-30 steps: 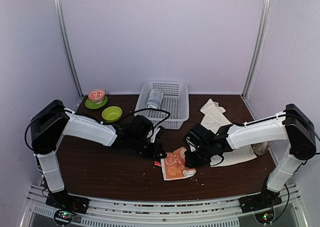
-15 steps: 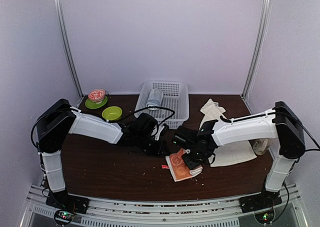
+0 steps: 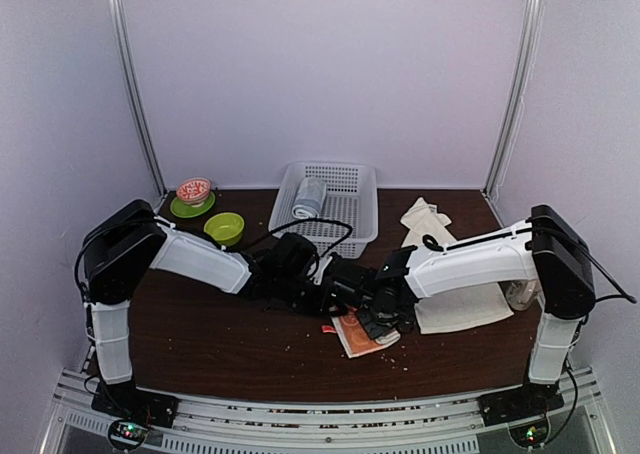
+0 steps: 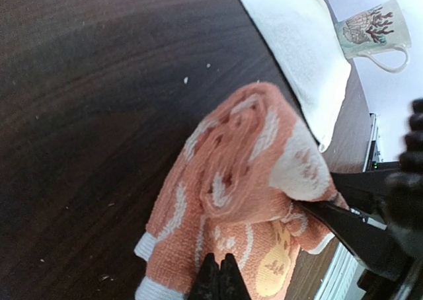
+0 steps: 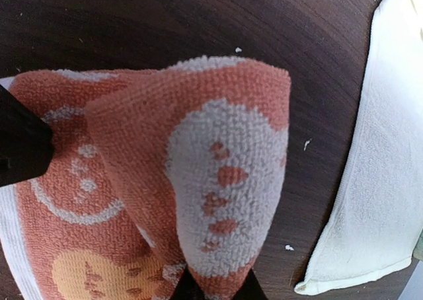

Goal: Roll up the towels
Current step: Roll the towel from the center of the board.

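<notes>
— At tabletop centre, salmon-orange towel point(image 3: 362, 332) partly rolled; right end effector point(image 5: 215, 288) pinching its folded-over edge, left end effector point(image 4: 220, 278) pressed together, tips at its white-edged hem
— Left to do?
— Finish this roll, then cream towel point(image 3: 455, 302), lying flat just beside
— Surface, room?
— Dark wood tabletop point(image 3: 220, 339), crumb specks; pale walls
</notes>
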Available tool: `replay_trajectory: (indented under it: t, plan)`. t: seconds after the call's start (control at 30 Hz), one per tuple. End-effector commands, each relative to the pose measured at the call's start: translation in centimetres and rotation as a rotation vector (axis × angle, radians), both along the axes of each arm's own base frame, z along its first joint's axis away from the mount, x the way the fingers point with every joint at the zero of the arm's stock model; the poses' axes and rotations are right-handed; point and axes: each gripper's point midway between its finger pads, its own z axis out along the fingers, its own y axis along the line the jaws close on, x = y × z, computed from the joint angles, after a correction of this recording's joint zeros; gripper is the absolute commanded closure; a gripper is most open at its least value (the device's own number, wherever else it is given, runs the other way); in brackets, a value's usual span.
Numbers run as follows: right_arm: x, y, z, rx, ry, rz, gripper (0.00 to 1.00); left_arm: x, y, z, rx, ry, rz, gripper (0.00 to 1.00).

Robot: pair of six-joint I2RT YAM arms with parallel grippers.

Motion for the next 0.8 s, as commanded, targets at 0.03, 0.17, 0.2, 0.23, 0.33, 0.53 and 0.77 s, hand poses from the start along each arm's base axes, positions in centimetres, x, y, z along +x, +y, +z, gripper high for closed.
replay_trajectory:
  t: [0.03, 0.17, 0.2, 0.23, 0.33, 0.53, 0.77]
  plan:
    - [0.5, 1.4, -0.4, 0.045, -0.038, -0.039, 1.0, -0.4, -0.8, -0.1, -0.057, 0.014, -0.01, 1.0]
    - [0.1, 1.5, -0.6, 0.05, -0.031, -0.031, 1.0, 0.2, -1.5, 1.1, -0.085, -0.005, -0.005, 1.0]
    - [0.1, 1.5, -0.6, 0.052, -0.031, -0.029, 1.0, 0.3, -1.7, 1.2, -0.087, -0.006, -0.004, 1.0]
    - [0.1, 1.5, -0.6, 0.055, -0.029, -0.027, 1.0, 0.5, -1.9, 1.4, -0.089, -0.008, -0.004, 1.0]
    - [0.0, 1.6, -0.6, 0.056, -0.026, -0.022, 1.0, 0.9, -2.3, 1.0, -0.076, 0.003, 0.0, 1.0]
    - [-0.2, 2.0, -0.2, 0.075, -0.028, -0.001, 1.0, 1.3, -2.5, -1.2, -0.018, 0.047, 0.023, 1.0]
    - [-0.5, 3.1, 0.7, 0.129, -0.015, 0.038, 1.0, 1.5, -2.3, -2.5, 0.01, 0.062, 0.048, 1.0]
